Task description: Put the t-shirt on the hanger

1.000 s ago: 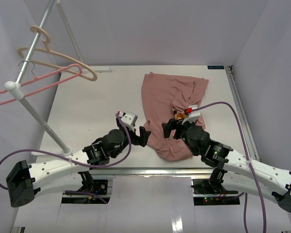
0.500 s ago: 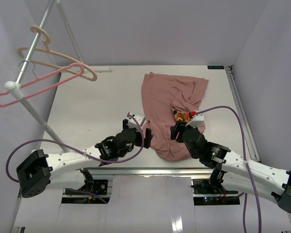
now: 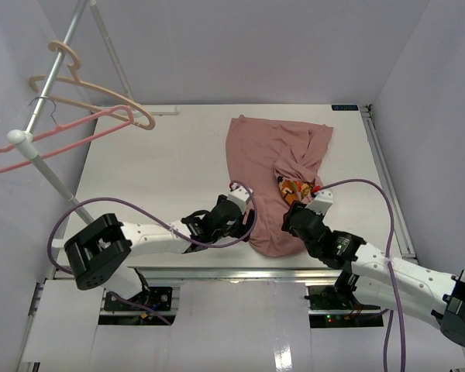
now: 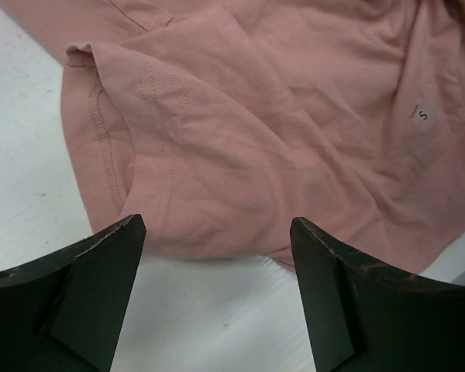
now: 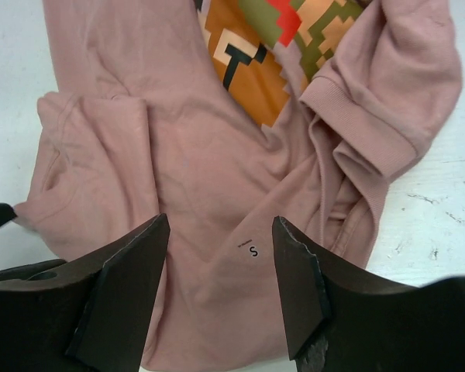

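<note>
White table (image 3: 155, 163), lilac walls (image 3: 256, 46), crumpled t-shirt (image 3: 267, 151), left claw (image 4: 217, 229) and right claw (image 5: 221, 225) spread, empty

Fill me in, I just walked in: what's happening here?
Two robot arms lean over a pink t-shirt crumpled on the table. The left gripper and right gripper are open above its near end, holding nothing. The pink hanger hangs on the rack, far left, untouched.

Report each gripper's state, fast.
Left gripper: open over the t-shirt, holding nothing.
Right gripper: open over the t-shirt, holding nothing.
</note>
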